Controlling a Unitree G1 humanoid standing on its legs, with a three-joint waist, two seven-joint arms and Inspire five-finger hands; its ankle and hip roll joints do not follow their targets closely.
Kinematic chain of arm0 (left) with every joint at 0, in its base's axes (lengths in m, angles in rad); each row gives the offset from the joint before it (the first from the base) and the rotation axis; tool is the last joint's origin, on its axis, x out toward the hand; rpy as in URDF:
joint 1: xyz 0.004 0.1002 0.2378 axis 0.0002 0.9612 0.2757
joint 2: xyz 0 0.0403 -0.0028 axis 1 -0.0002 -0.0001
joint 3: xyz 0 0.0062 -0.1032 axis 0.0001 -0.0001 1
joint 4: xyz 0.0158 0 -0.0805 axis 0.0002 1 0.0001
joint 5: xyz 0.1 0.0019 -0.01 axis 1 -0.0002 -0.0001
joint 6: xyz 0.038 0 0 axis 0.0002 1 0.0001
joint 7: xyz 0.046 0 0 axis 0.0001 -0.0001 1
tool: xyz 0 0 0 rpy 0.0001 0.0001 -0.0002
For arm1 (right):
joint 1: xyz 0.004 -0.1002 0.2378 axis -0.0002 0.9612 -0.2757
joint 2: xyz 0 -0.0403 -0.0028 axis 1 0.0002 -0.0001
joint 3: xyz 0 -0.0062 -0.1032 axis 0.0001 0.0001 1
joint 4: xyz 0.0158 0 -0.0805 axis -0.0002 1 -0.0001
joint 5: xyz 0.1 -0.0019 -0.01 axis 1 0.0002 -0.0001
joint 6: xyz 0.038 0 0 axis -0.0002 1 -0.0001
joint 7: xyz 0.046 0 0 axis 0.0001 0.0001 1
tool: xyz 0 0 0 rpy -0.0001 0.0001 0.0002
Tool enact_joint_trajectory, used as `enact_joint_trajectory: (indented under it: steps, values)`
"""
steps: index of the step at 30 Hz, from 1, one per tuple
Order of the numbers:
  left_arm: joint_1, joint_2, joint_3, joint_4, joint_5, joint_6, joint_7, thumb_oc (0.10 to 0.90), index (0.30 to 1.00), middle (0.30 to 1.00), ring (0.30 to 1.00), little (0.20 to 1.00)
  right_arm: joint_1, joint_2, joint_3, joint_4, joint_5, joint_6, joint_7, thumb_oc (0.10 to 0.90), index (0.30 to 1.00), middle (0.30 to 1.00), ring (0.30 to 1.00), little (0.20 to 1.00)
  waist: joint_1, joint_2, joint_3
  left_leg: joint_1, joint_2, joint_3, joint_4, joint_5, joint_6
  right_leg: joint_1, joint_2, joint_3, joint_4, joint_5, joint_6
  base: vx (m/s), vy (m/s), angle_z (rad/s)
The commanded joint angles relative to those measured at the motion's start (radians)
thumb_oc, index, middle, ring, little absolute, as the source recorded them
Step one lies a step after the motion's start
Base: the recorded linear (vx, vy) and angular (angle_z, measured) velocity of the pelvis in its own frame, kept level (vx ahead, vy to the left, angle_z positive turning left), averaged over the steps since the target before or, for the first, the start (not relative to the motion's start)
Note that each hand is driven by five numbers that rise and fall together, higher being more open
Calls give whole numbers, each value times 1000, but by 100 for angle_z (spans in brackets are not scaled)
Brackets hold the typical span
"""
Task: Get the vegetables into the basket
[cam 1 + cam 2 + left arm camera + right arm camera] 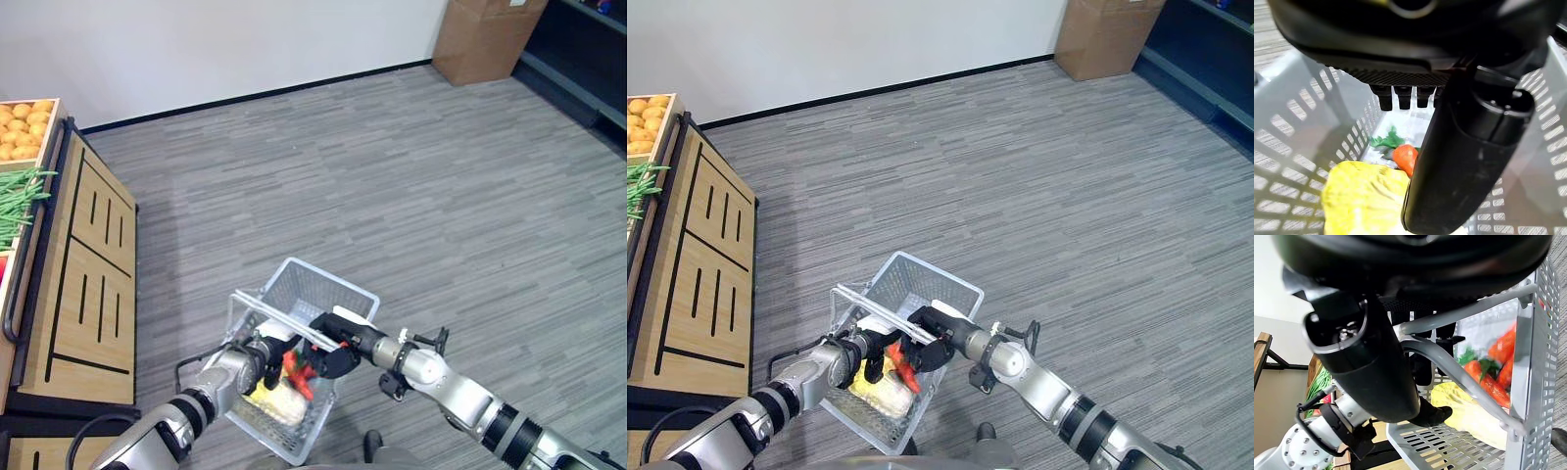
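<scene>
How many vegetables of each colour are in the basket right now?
In the basket, as far as the views show:
Orange-red, carrots with green tops: at least 2; overlap hides any more
Yellow, one leafy item: 1
Total: at least 3

Your basket [323,284]: pale grey slotted plastic, smooth, faint sheen; handles [1459,374] look like smooth tube. Robot hand [1469,147] casing at 6 o'clock: black, semi-gloss. Floor [441,176]: matt grey, streaked. Crate stand [88,284] at 9 o'clock: light wood, matt.
</scene>
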State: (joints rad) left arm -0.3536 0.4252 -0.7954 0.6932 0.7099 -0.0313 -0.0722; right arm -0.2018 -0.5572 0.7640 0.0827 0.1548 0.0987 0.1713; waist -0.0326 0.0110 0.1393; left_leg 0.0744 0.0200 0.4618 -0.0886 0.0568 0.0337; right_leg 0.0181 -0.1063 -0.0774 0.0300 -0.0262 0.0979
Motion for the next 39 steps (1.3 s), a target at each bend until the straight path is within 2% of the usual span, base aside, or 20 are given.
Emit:
enact_joint_trajectory:
  steps: [1,5,6,7,8,9,10,19,21,22,26,30,31,33,34,35,36,37,39]
  values:
    - [-106,-7,-5,-25,-2,-41,18,900,1000,1000,1000,1000,-77,95,-62,-103,29,-174,-12,400,300,300,300,300,25,8,-47,25,14,-29,69,-136,-23,-74,-13,-34,43,-4,24,-32,3,0]
    - [-98,7,3,-43,-14,-44,12,900,1000,1000,1000,1000,-48,91,-74,-40,-3,-164,-16,400,300,300,300,300,28,8,-48,25,13,-33,62,-132,-22,-73,-13,-37,40,1,24,-4,4,4]
    - [-62,64,40,-67,-19,-41,29,900,1000,1000,1000,1000,-25,75,-99,22,-63,-142,-24,400,300,300,300,300,36,12,-52,30,10,-38,55,-131,-22,-67,-15,-44,36,0,24,7,7,4]
    - [-37,100,41,-146,-50,-61,-14,900,1000,1000,1000,1000,-3,71,-111,65,-130,-142,-35,400,300,300,300,300,40,13,-59,33,8,-44,46,-128,-22,-61,-17,-50,29,3,25,13,10,4]
    - [-36,102,42,-150,-52,-59,-17,900,1000,1000,1000,1000,-4,73,-110,68,-132,-144,-36,400,300,300,300,300,40,13,-59,33,8,-44,45,-127,-22,-60,-17,-50,28,3,26,-1,-2,14]
    - [5,104,64,-187,-131,-62,-33,900,1000,1000,1000,1000,48,104,-157,186,-148,-138,-71,400,300,300,300,300,41,15,-64,32,6,-56,32,-120,-21,-57,-19,-61,21,8,25,-6,-6,17]
    - [14,102,75,-189,-147,-59,-34,900,1000,1000,1000,1000,62,107,-176,223,-156,-131,-78,400,300,300,300,300,41,15,-65,31,6,-57,30,-119,-21,-56,-20,-66,18,9,26,-2,-9,22]
    - [83,87,115,-114,-195,-47,-24,900,1000,1000,1000,1000,86,141,-299,533,-191,-115,-175,400,300,300,300,300,47,13,-71,37,5,-68,33,-122,-21,-41,-17,-70,2,14,23,4,-2,7]
    - [123,76,143,-64,-211,-36,-12,900,1000,1000,1000,1000,99,128,-363,607,-188,-105,-204,400,300,300,300,300,50,12,-71,34,4,-75,29,-118,-21,-41,-18,-73,-3,17,22,0,0,0]
    - [92,48,154,-5,-227,-17,-2,900,1000,1000,1000,1000,95,124,-392,676,-188,-105,-225,400,300,300,300,300,43,12,-74,30,3,-77,24,-114,-22,-46,-17,-75,-3,20,22,0,0,0]
    - [157,30,282,122,-315,13,31,900,1000,1000,1000,1000,130,96,-504,831,-183,-80,-245,400,300,300,300,300,50,9,-75,24,-3,-107,15,-112,-27,-43,-20,-81,-6,13,28,24,9,11]
    - [179,8,350,225,-364,28,63,900,1000,1000,1000,1000,139,96,-541,938,-186,-72,-259,400,300,300,300,300,53,3,-75,18,-3,-111,9,-104,-27,-44,-18,-87,-13,20,26,4,-6,10]
    - [192,-23,406,306,-431,37,88,900,1000,1000,1000,1000,140,104,-569,1016,-171,-68,-268,400,300,300,300,300,54,0,-73,18,-2,-114,7,-102,-29,-42,-18,-89,-15,21,25,0,0,0]
    - [196,-40,429,344,-466,39,93,900,1000,1000,1000,1000,139,110,-571,1049,-166,-67,-268,400,300,300,300,300,55,-2,-72,18,-1,-114,6,-100,-30,-43,-17,-90,-15,22,24,3,-13,3]
    - [207,-88,518,448,-617,43,110,900,1000,1000,1000,1000,138,132,-584,1126,-152,-67,-268,400,300,300,300,300,58,-10,-73,18,0,-114,3,-95,-31,-40,-15,-95,-20,23,21,5,-25,4]
    - [216,-112,560,498,-692,48,97,900,1000,1000,1000,1000,138,144,-591,1153,-139,-68,-262,400,300,300,300,300,58,-13,-74,18,1,-113,2,-93,-31,-38,-14,-97,-23,23,19,5,-25,5]
    - [215,-113,560,500,-693,47,97,900,1000,1000,1000,1000,137,144,-590,1154,-139,-68,-262,400,300,300,300,300,58,-13,-74,18,2,-113,2,-93,-31,-38,-14,-97,-23,23,19,8,-30,2]
    - [228,-145,615,581,-776,55,84,900,1000,1000,1000,1000,134,168,-599,1207,-121,-70,-259,400,300,300,300,300,60,-18,-74,18,5,-115,2,-91,-33,-35,-11,-98,-26,22,15,24,-34,0]
    - [237,-157,622,623,-734,60,93,900,1000,1000,1000,1000,140,195,-602,1247,-103,-72,-255,400,300,300,300,300,61,-21,-78,20,7,-117,1,-91,-36,-30,-7,-101,-32,20,12,32,-31,2]
